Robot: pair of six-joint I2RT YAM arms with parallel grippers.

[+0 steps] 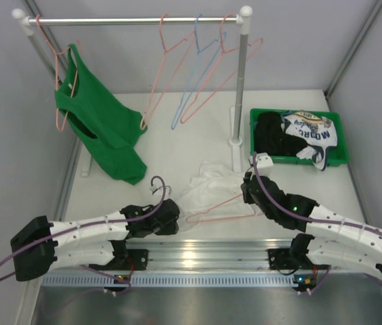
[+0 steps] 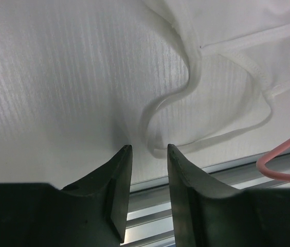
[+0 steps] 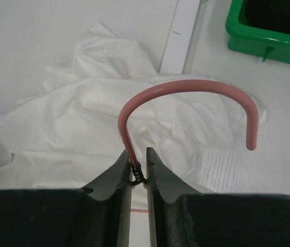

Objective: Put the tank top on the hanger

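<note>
So far only one grasp is made: the right gripper (image 3: 139, 154) is clamped on the twisted neck of the pink hanger (image 3: 186, 85). The white tank top (image 3: 83, 118) lies crumpled on the table (image 2: 47, 77), not yet threaded. The left gripper (image 2: 149, 149) hovers, jaws apart and empty, at a strap (image 2: 158, 105).

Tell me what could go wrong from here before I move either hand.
The right hand pinches the hanger only at its twisted neck, so it may swivel when lifted. The left hand sits open by a thin strap of the tank top; closing could miss it.
</note>
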